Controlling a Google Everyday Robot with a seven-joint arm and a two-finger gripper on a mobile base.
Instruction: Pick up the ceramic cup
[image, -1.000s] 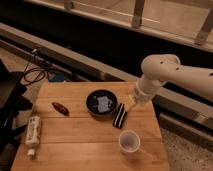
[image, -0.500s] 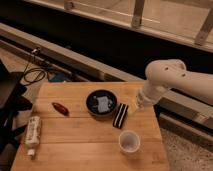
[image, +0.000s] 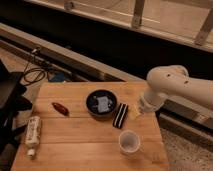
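White arm housing (image: 167, 82) is sitting farther toward the right side of the view and slightly lower than in the earlier frames, so the arm is drifting away from the table centre. The items on the table are remaining where they were; none is showing any displacement.

The arm is entering from the right of the view. Its bulky rounded joint is hanging above the right table edge, and the link below it is angling down and leftward to the wrist. The gripper (image: 136, 112) is pointing down at the wooden table (image: 80, 147), well above the right part of the surface. The gripper is holding nothing, but whether it is wide or narrow cannot be told here.

The ceramic cup (image: 128, 141) is standing upright nearer the camera than the gripper, close to the front right corner of the table and apart from the gripper. Nothing is touching the cup.

A black-and-white striped packet (image: 120, 115) is lying just beside the gripper on its view-left side. The black bowl (image: 101, 103) is sitting beyond that packet, further to the view-left of the gripper. A red item (image: 60, 107) and a white bottle (image: 33, 132) are lying well apart from the gripper, at the far left side of the table.
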